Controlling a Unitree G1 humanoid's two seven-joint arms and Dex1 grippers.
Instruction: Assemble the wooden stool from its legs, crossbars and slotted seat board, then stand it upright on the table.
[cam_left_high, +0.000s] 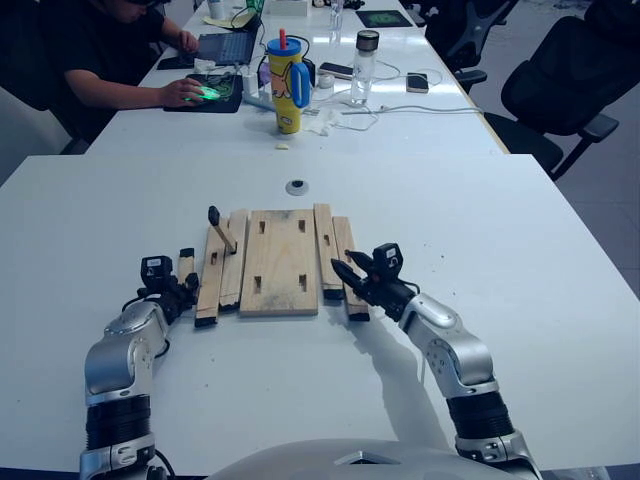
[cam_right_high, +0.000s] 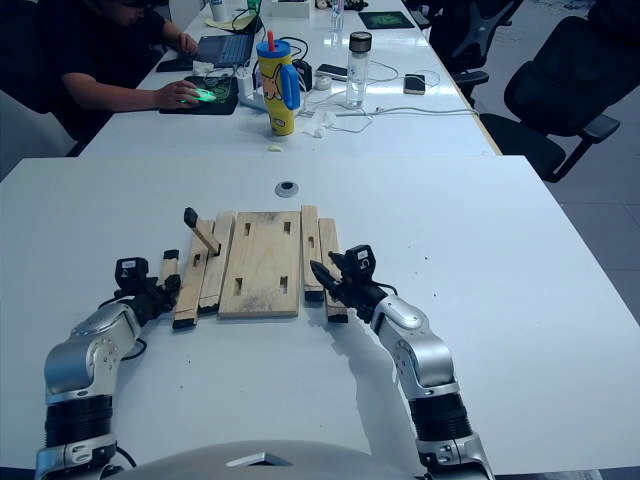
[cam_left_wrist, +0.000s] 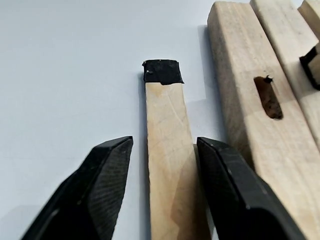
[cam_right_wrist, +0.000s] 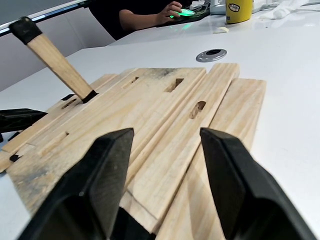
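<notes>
Twin head cameras looked forward and down over the table (cam_left_high: 520, 260); each wrist camera sat low and close against the same wooden pieces (cam_left_high: 280, 262).

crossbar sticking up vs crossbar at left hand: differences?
Pose: the leaning thin wooden crossbar with black tips tilts upward; the flat thin wooden crossbar with a black tip lies on the white table.
Support: the leaning one's lower end rests on a pale wooden leg; the flat one lies beside the legs, between the open left hand's fingers.
Shared: slim pale wood, black ends.
</notes>
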